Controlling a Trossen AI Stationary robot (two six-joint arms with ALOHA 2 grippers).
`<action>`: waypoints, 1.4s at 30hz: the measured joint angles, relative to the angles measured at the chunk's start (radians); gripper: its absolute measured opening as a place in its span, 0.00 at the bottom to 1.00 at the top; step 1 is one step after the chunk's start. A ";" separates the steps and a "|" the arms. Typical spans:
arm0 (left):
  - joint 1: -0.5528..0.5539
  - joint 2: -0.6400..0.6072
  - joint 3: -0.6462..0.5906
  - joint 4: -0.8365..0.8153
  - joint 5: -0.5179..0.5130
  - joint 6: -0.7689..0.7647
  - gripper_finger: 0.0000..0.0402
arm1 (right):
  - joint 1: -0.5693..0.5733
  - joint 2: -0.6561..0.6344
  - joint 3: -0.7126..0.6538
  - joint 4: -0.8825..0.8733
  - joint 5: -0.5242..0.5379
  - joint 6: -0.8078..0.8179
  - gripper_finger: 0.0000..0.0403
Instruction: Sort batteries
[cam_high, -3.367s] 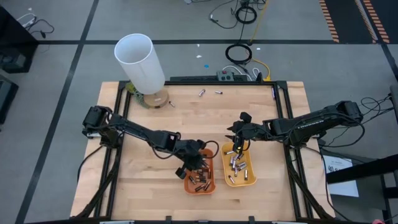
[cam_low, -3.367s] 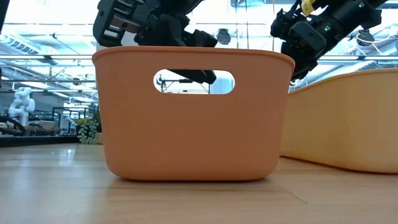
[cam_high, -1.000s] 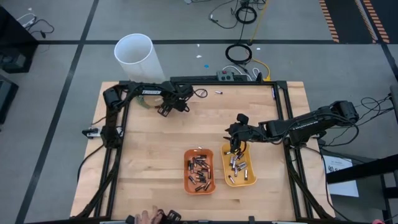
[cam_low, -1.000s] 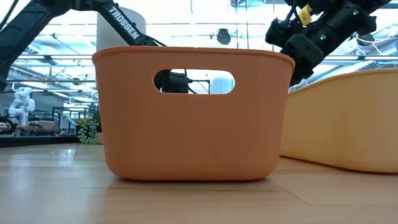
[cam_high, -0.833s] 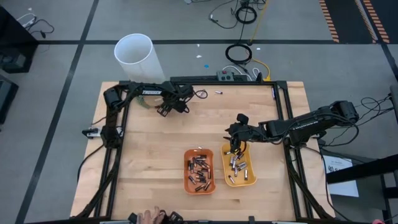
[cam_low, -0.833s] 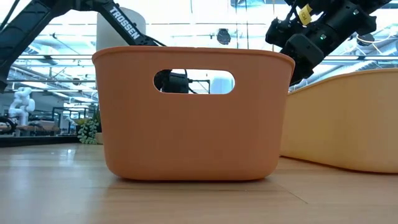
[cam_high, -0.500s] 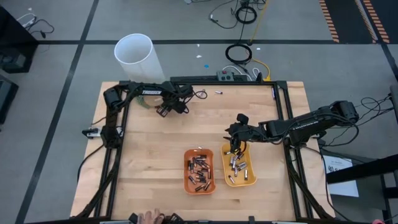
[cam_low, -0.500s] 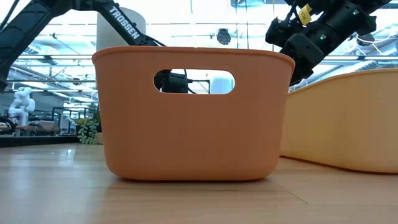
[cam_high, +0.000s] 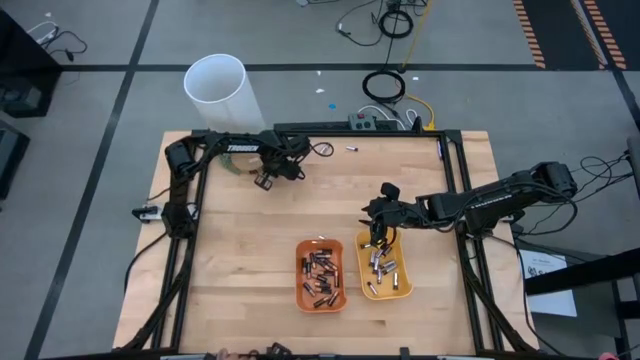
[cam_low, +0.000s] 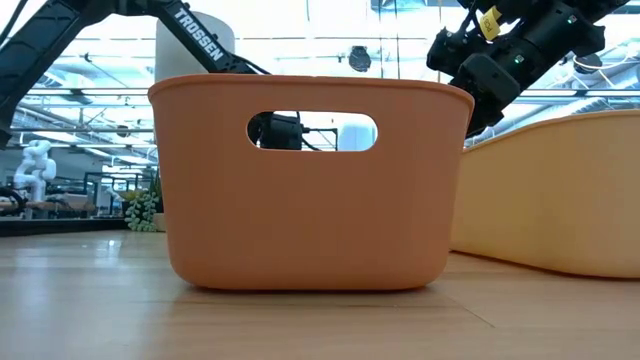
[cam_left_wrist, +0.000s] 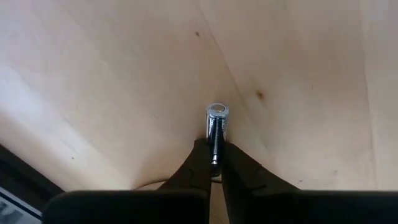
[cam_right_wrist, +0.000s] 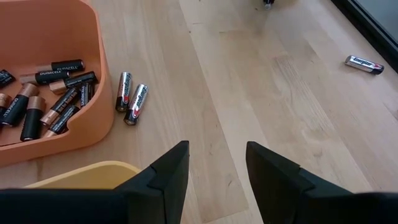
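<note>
left gripper (cam_left_wrist: 214, 163): at the table's far edge, left of middle, near the white tube (cam_high: 222, 98); fingers pinched together on one silvery battery (cam_left_wrist: 216, 127) lying on the wood, held by its near half only.
right gripper (cam_right_wrist: 214, 163): hangs over the far end of the yellow tray (cam_high: 385, 267), fingers apart, nothing between them. Waiting.
orange tray (cam_high: 320, 276): near edge of the table, middle; holds the dark copper-ended batteries (cam_right_wrist: 46, 99).
yellow tray: just right of the orange one, touching or nearly; holds silvery cells.
loose batteries: two silvery ones (cam_right_wrist: 130, 96) on the wood just beside the orange tray's far wall; two more (cam_right_wrist: 364, 63) well apart toward the far edge.
step, judged: pick just made, lift and carry to a tray next.
risk 1: grip sits toward one end, so the cell could pivot or slip out on lift.
risk 2: round cell, so if dropped it rolls, maybe off the far edge.
risk 3: silvery cell belongs in yellow; that tray sits under the right gripper, so arms could clash at drop-off.
</note>
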 joint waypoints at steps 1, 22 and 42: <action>0.000 0.000 0.000 0.000 0.004 -0.012 0.05 | 0.000 0.000 0.000 0.000 0.000 0.000 0.37; -0.104 -0.269 0.006 -0.021 0.480 -0.185 0.01 | 0.000 0.000 0.000 0.001 0.000 0.000 0.37; -0.282 -0.285 0.006 0.241 0.420 -0.291 0.02 | 0.000 -0.084 0.000 -0.031 -0.002 0.040 0.37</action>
